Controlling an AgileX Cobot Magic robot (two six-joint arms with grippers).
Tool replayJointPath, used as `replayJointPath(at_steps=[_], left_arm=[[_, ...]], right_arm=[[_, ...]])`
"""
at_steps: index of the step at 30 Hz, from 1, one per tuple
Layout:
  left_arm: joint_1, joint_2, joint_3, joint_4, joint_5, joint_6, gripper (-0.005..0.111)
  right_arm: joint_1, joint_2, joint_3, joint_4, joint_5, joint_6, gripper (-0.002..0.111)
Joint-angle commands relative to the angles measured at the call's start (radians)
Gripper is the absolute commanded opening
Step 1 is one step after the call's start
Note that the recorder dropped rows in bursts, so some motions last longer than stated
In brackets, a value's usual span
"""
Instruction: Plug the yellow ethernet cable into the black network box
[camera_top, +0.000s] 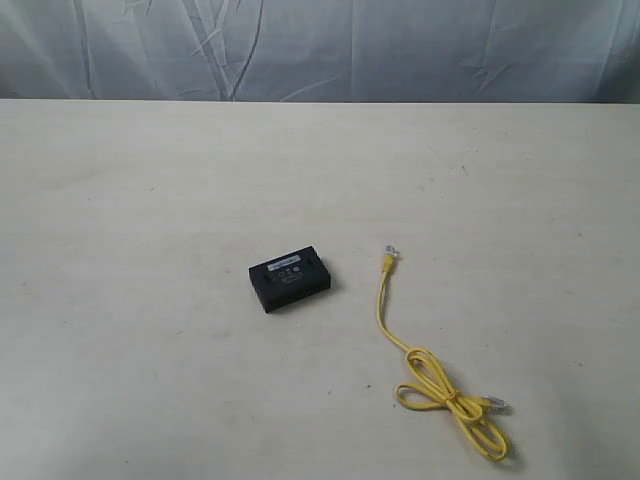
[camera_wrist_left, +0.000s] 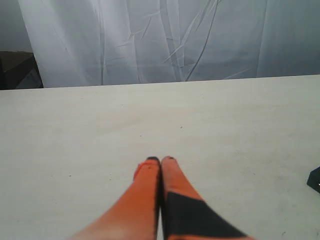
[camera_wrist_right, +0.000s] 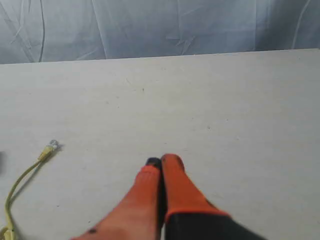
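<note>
The black network box (camera_top: 289, 278) lies flat near the middle of the table, white label strip on top. To its right the yellow ethernet cable (camera_top: 384, 315) runs from a clear plug (camera_top: 389, 253) down to a loose loop (camera_top: 450, 400) with the second plug (camera_top: 495, 403). Neither arm shows in the exterior view. In the left wrist view my left gripper (camera_wrist_left: 160, 160) is shut and empty, with a corner of the box (camera_wrist_left: 315, 178) at the frame's edge. In the right wrist view my right gripper (camera_wrist_right: 162, 161) is shut and empty, and the cable's plug (camera_wrist_right: 51, 146) lies apart from it.
A pale, matte table (camera_top: 150, 200) carries only the box and cable. A wrinkled blue-grey cloth backdrop (camera_top: 320, 45) hangs behind its far edge. In the left wrist view a dark gap (camera_wrist_left: 17, 70) shows beside the cloth.
</note>
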Motion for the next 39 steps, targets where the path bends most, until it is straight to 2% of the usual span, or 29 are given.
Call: replayJointPath(at_steps=[1, 13, 25, 28, 33, 35, 39], left_arm=[[-0.007, -0.005, 0.004, -0.010, -0.014, -0.001, 0.000], [-0.007, -0.005, 0.004, -0.010, -0.014, -0.001, 0.000], [-0.007, -0.005, 0.004, -0.010, -0.014, -0.001, 0.000], [-0.007, -0.005, 0.004, -0.010, -0.014, -0.001, 0.000], [-0.007, -0.005, 0.004, -0.010, -0.014, -0.001, 0.000], [-0.007, -0.005, 0.004, -0.010, -0.014, -0.001, 0.000], [-0.007, -0.005, 0.004, -0.010, -0.014, -0.001, 0.000]], right_arm=[[-0.004, -0.006, 0.002, -0.011, -0.031, 0.000, 0.000], [-0.004, -0.006, 0.002, -0.049, -0.532, -0.008, 0.000], [-0.004, -0.006, 0.002, -0.045, -0.722, -0.006, 0.000], [-0.004, -0.006, -0.002, -0.033, -0.642, -0.006, 0.000], [-0.004, 0.047, -0.154, 0.005, -0.282, -0.006, 0.000], [-0.004, 0.122, -0.240, 0.003, -0.100, -0.006, 0.000], [-0.004, 0.300, -0.364, -0.007, 0.132, -0.006, 0.000]])
